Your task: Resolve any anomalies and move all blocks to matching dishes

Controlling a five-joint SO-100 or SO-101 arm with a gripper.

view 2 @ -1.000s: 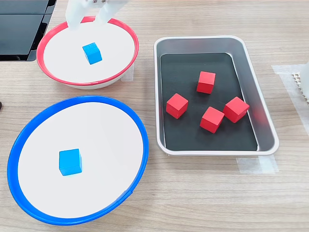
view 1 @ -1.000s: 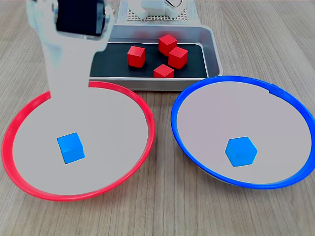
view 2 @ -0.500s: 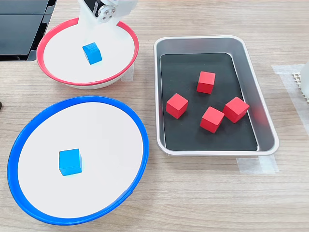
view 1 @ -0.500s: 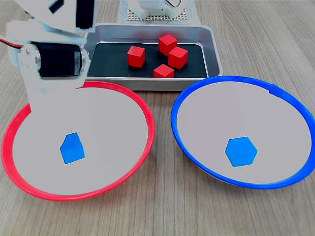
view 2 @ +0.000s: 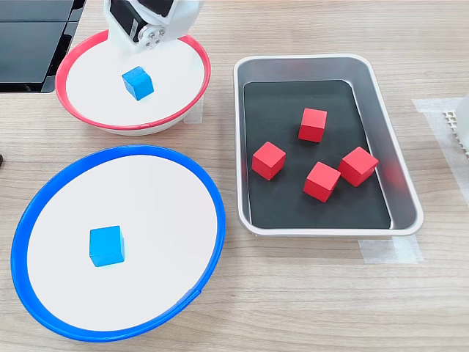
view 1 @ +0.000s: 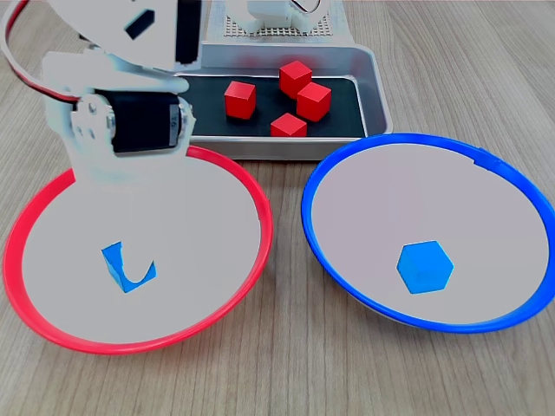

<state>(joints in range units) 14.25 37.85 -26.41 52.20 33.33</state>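
A blue block (view 1: 114, 262) (view 2: 138, 82) lies in the red-rimmed dish (view 1: 257, 204) (view 2: 95, 103). My gripper (view 1: 134, 258) (view 2: 139, 64) is lowered into that dish, and a white fingertip covers the middle of this block in the first exterior view. The white fingers blend into the pale dish floor; they look open around the block, which rests on the floor. Another blue block (view 1: 425, 266) (view 2: 106, 246) sits in the blue-rimmed dish (view 1: 416, 186) (view 2: 161, 191). Several red blocks (view 1: 240, 98) (view 2: 313, 125) lie in the silver tray (view 1: 375, 82) (view 2: 388, 139).
The arm's white body and black motor (view 1: 139, 121) hang over the red-rimmed dish's far side. The arm's perforated base (view 1: 277, 28) stands behind the tray. A black panel (view 2: 33, 40) borders the second exterior view's top left. Tape (view 2: 388, 251) holds the tray.
The gripper came down from above the red-rimmed dish's rim onto the blue block. The block has turned slightly. The other blocks have not moved.
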